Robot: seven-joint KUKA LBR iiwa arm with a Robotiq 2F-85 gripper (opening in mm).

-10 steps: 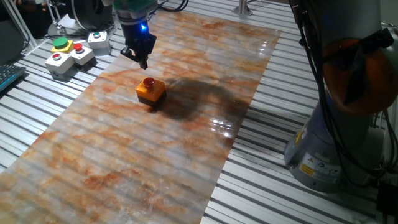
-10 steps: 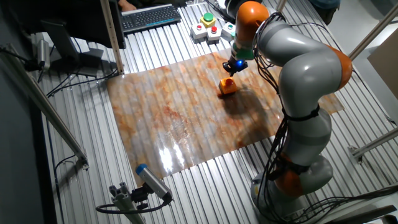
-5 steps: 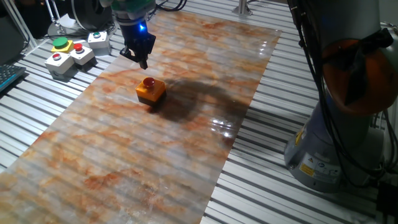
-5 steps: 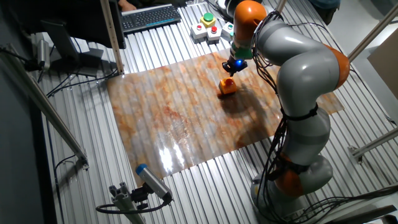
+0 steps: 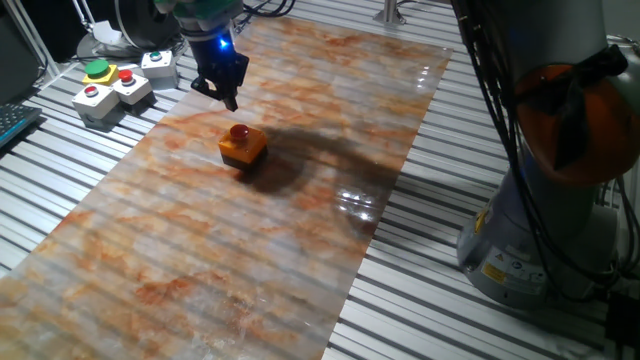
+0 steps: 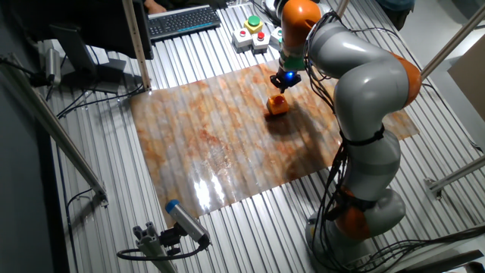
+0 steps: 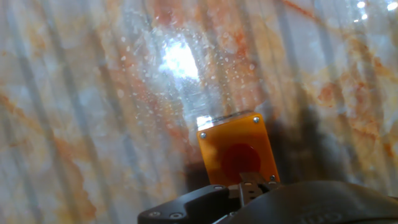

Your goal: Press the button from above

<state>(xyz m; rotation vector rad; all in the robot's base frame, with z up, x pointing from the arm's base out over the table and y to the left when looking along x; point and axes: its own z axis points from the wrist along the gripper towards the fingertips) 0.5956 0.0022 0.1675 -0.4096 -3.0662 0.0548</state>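
The button (image 5: 240,133) is a small round red cap on a square orange box (image 5: 244,150), standing on the marbled mat. It also shows in the other fixed view (image 6: 277,105) and in the hand view (image 7: 239,158), low in the frame and partly hidden by the fingers. My gripper (image 5: 229,98) hangs in the air above the mat, a little behind and to the left of the button and apart from it. It shows in the other fixed view too (image 6: 277,85). In the hand view the fingertips (image 7: 251,183) touch each other, shut and empty.
Grey boxes with red buttons (image 5: 92,97) and one with a green button (image 5: 98,70) stand off the mat at the far left. A keyboard (image 6: 182,19) lies beyond them. The robot's base (image 5: 540,210) stands at the right. The mat's edge (image 5: 350,280) runs along the front right.
The gripper has not moved. The button has not moved.
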